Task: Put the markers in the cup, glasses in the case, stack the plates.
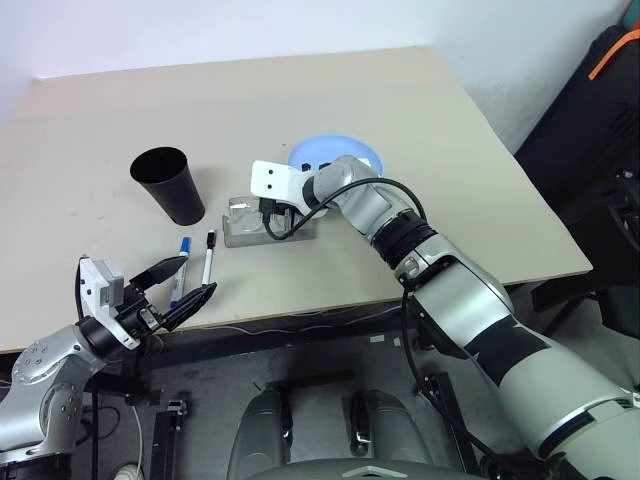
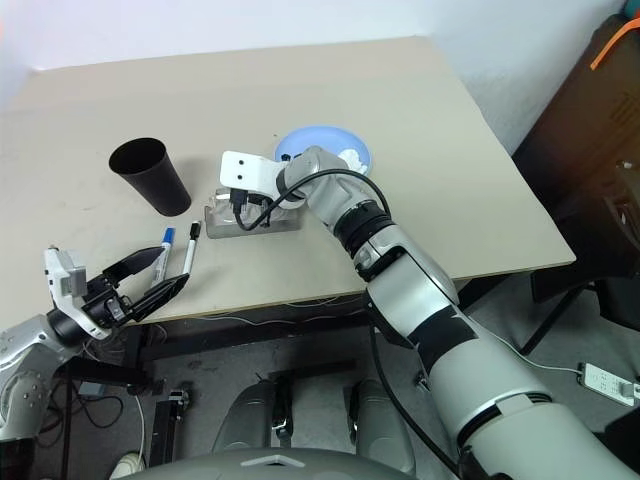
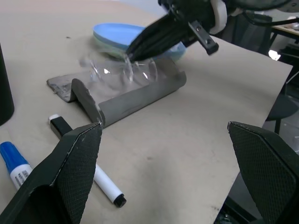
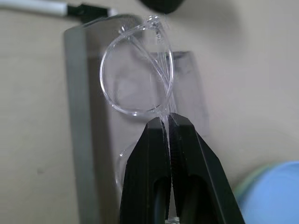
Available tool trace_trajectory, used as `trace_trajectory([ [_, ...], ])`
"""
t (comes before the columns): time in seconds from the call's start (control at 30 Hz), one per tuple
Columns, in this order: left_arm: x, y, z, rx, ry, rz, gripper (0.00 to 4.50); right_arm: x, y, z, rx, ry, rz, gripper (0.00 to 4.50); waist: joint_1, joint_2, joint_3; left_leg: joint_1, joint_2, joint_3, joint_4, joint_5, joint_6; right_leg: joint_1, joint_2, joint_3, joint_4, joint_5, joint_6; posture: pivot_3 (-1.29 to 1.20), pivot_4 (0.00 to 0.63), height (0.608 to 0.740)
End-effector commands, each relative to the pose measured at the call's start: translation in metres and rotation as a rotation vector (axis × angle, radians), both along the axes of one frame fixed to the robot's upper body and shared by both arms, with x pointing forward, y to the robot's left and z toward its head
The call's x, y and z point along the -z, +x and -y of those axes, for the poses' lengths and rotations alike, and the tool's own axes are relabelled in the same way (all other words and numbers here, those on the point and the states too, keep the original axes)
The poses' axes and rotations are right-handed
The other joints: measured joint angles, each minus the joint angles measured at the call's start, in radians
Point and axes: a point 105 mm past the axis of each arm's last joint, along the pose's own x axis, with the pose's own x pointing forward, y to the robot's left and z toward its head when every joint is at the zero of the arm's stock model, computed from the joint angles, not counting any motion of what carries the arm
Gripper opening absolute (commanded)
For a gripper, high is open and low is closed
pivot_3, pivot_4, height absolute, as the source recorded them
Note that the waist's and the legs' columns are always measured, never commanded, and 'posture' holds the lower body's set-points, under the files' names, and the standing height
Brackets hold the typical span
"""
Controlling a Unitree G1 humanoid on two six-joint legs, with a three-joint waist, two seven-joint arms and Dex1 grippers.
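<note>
My right gripper (image 4: 167, 117) is shut on the clear glasses (image 4: 138, 84), pinching the frame between the lenses. It holds them low over the open grey case (image 3: 135, 95), just inside it; I cannot tell whether they touch. The case lies mid-table (image 1: 262, 228). Behind it, a light blue plate (image 3: 117, 32) sits on a mint green one. The black cup (image 1: 167, 183) stands upright to the left. Two markers, blue-capped (image 1: 183, 262) and black-capped (image 1: 209, 256), lie near the front edge. My left gripper (image 1: 190, 280) hovers open just in front of them, holding nothing.
A small white tissue (image 2: 350, 156) lies on the blue plate. The table's front edge (image 1: 320, 312) runs close behind my left gripper. Dark equipment (image 1: 600, 150) stands off the table's right side. The far half of the table is bare beige surface.
</note>
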Motion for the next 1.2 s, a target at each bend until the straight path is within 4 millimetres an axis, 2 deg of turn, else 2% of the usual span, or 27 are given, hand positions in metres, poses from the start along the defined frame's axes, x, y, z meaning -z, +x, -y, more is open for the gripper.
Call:
trace_trajectory([
  [0.03,-0.012,-0.002,0.0,0.005,0.021,0.048,4.5,0.005,-0.006,-0.002,-0.056,-0.087,0.038,0.03,0.0,0.0,0.0,0.0,0.0,0.0,0.0,0.0,0.0,0.0,0.0,0.0,0.0,0.0,0.0,0.0,0.15,0.738],
  [0.2,-0.011,-0.001,0.001,0.004,0.013,0.049,4.5,0.013,-0.007,0.001,-0.038,-0.132,0.008,0.03,0.0,0.0,0.0,0.001,0.0,0.0,0.0,0.0,0.0,0.001,0.0,0.0,0.0,0.0,0.0,0.0,0.15,0.738],
  [0.43,-0.01,0.0,0.002,0.005,0.01,0.049,4.5,0.009,-0.009,0.001,-0.021,-0.101,-0.064,0.03,0.0,0.0,0.0,0.001,0.0,0.0,0.001,0.0,0.0,0.001,0.0,0.0,0.0,0.0,0.0,0.0,0.15,0.738],
  [0.67,-0.009,0.002,0.002,0.007,0.012,0.05,4.5,0.005,-0.006,0.002,0.019,-0.064,-0.096,1.98,0.0,0.0,0.0,0.001,0.0,0.0,0.0,0.0,0.0,0.001,0.0,0.0,0.0,0.0,0.0,0.0,0.15,0.738],
  [0.87,-0.009,0.003,0.002,0.01,0.012,0.049,4.5,-0.014,0.0,-0.002,0.078,0.045,-0.122,1.98,0.0,0.0,0.0,0.001,0.0,0.0,0.0,0.0,0.0,0.001,0.0,0.0,0.0,0.0,0.0,0.0,0.15,0.738],
  [1.1,-0.009,0.006,0.003,0.019,0.008,0.05,4.5,-0.016,-0.003,-0.003,0.062,0.059,-0.152,1.98,0.0,0.0,0.0,0.001,0.0,0.0,0.0,0.0,0.0,0.001,0.0,0.0,0.0,0.0,0.0,0.0,0.15,0.738],
  [1.2,-0.009,0.006,0.003,0.02,0.007,0.05,4.5,-0.022,-0.008,-0.008,0.029,0.102,-0.191,1.98,0.0,0.0,0.0,0.001,0.0,0.0,0.0,0.0,0.0,0.001,0.0,0.0,0.0,0.0,0.0,0.0,0.15,0.738],
])
